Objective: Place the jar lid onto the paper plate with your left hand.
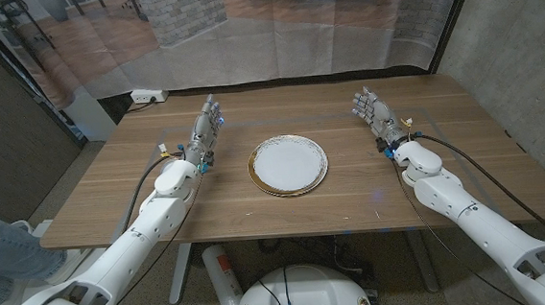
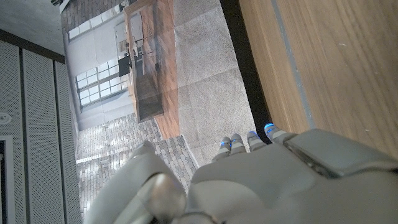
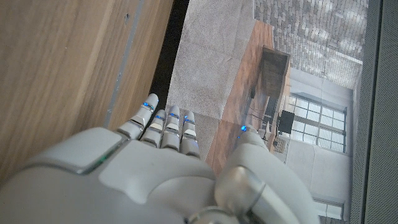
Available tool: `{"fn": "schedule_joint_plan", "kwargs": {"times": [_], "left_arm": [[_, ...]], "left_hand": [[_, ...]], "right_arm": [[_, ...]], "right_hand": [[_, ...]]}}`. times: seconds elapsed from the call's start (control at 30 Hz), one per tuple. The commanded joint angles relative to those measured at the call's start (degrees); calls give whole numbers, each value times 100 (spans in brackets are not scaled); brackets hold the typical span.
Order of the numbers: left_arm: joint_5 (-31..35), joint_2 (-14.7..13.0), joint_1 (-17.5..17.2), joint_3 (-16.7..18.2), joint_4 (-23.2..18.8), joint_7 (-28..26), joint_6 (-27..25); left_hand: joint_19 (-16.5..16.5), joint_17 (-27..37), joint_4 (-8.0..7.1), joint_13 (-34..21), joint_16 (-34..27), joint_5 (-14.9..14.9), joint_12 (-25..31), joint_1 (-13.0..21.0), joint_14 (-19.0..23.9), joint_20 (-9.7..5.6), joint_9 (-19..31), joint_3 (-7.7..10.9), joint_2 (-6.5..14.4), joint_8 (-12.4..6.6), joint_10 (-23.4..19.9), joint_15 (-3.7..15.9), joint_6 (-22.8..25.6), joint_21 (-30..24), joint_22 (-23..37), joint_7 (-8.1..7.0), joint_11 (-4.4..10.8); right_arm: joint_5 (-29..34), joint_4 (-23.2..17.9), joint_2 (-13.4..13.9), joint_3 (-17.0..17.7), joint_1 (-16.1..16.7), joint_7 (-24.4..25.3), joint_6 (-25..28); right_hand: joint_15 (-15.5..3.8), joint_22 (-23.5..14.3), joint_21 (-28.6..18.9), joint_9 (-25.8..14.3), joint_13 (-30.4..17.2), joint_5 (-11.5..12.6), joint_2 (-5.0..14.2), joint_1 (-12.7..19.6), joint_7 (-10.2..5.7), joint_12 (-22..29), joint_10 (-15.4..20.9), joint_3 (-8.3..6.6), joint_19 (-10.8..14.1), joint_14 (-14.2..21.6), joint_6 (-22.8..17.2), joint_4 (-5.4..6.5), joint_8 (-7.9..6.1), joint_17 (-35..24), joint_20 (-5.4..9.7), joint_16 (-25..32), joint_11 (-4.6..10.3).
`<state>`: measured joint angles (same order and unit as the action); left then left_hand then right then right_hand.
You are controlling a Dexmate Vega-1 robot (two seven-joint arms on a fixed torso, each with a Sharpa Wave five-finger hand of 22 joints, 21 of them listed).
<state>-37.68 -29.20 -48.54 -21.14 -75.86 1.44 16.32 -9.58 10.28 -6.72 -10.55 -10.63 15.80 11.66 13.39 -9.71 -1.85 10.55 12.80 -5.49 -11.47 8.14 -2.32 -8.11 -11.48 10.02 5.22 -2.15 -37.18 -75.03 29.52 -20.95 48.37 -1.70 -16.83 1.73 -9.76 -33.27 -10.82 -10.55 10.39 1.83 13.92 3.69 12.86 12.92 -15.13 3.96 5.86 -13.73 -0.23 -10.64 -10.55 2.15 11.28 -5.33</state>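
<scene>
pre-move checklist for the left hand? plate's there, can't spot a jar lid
1. Paper plate on table, mid, unobstructed: ok.
2. Jar lid located: not ok, none seen on the table.
3. Left hand free: ok, holds nothing, fingers extended.
4. Right hand away from the plate: ok, holds nothing.
5. Plate surface bare: ok.

- We see our right hand [image 3: 155, 174] from behind, its fingers [image 3: 163, 127] held straight and close together, holding nothing
- Beside it runs the wooden table [image 3: 62, 74]
- Past the fingertips hangs a printed backdrop [image 3: 298, 68] of brick walls and windows
</scene>
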Motion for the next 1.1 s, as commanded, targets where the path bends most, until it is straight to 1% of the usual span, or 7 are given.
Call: {"fn": "schedule_joint_plan", "kwargs": {"times": [0.03,0.17,0.33,0.47,0.63,0.8,1.1], "left_arm": [[-10,45,19,-18,-114,-43,-55],[11,77,57,-47,-60,3,-12],[66,88,60,-65,-54,0,57],[84,44,23,-52,-147,-38,38],[122,-35,-59,-20,-297,-105,36],[149,-115,-153,16,-434,-170,24],[296,-218,-247,33,-612,-320,30]], "left_hand": [[-508,8,3,-9,-23,22,32,61,-371,-154,13,37,14,-40,62,-12,-44,-22,30,-7,4],[-510,8,7,-9,-21,24,36,67,-371,-147,13,35,21,-36,45,-11,-45,-20,30,-8,25],[-491,9,16,-10,-41,28,57,86,-306,-73,14,33,44,-46,-20,-2,1,-25,31,-28,50],[-453,8,29,-11,-63,32,82,114,-221,-65,15,36,76,-74,-105,16,102,-35,32,-43,23],[-421,7,39,-12,-64,34,94,136,-193,-42,15,42,101,-86,-152,22,154,-44,33,-44,56],[-381,3,67,-14,-84,39,130,206,-85,-24,14,73,178,-110,-288,16,262,-50,33,-43,80],[-364,1,92,-14,-84,37,126,265,-36,-13,14,98,232,-111,-311,29,300,-49,33,-49,74]], "right_arm": [[33,16,42,2,-7,-40,-51],[18,3,45,10,31,-28,-51],[22,-90,94,41,109,29,-43],[31,-174,132,65,167,64,-54],[26,-226,145,79,214,92,-58],[28,-202,140,73,209,82,-58],[4,-94,86,80,183,70,-107]], "right_hand": [[8,-17,-30,-17,-15,22,-5,47,-9,15,36,-39,42,42,-29,-2,-43,-10,72,19,2],[10,-17,-18,-17,-15,22,-5,54,-7,11,32,-40,43,40,-30,-9,-45,-8,68,14,-1],[11,-17,-1,-17,-15,23,-2,59,-4,9,33,-41,41,40,-24,-17,-44,-7,67,11,3],[16,-18,10,-17,-15,22,4,55,-14,7,31,-41,34,38,-29,-15,-47,-9,65,10,5],[21,-18,26,-16,-15,21,10,51,-26,4,31,-39,36,42,-37,-16,-51,-11,66,10,13],[18,-19,40,-16,-16,21,17,59,-30,-3,19,-43,37,30,-37,-23,-52,-9,66,2,4],[9,-19,67,-17,-16,20,23,69,-34,-19,-14,-45,35,24,-40,-35,-54,-8,63,-4,11]]}}
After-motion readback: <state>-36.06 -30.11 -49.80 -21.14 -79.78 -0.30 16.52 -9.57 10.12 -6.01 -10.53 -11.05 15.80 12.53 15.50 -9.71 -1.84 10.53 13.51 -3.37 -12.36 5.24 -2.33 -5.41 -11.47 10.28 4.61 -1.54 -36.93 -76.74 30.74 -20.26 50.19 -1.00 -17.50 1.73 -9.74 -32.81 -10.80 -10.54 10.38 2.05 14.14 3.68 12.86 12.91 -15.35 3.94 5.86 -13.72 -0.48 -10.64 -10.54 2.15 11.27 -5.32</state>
